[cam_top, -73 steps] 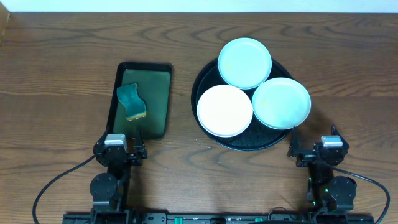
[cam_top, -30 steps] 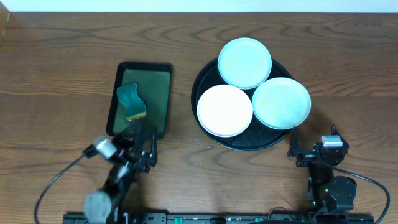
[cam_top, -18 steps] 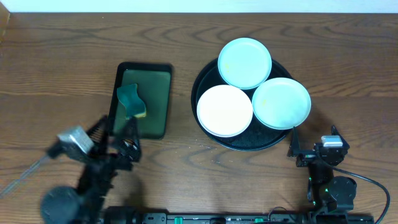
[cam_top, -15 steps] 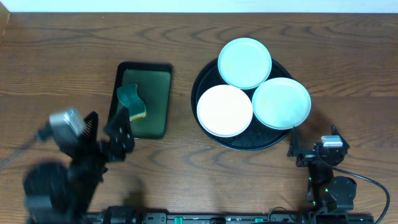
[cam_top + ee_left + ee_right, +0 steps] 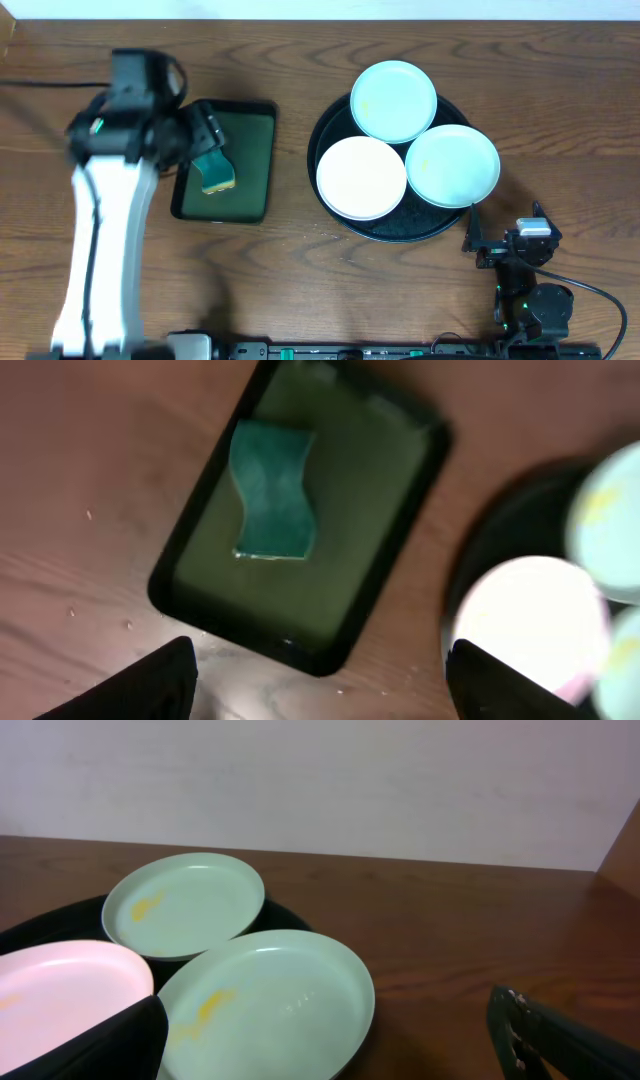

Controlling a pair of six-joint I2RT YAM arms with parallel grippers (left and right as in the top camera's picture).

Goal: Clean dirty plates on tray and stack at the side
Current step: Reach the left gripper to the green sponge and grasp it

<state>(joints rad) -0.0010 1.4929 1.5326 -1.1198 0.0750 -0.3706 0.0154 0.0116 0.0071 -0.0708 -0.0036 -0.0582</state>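
Yellow smears on the mint plates, on the tray, are being shown by the right wrist view. The left gripper, by the sponge at the tray's 9 o'clock, and the right gripper, at 5 o'clock, are being held wide, gripping nothing.

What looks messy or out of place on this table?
The far mint plate and the near mint plate each carry a yellowish smear. Both also overhang the black tray's rim. A few pale specks lie on the table by the green tray.
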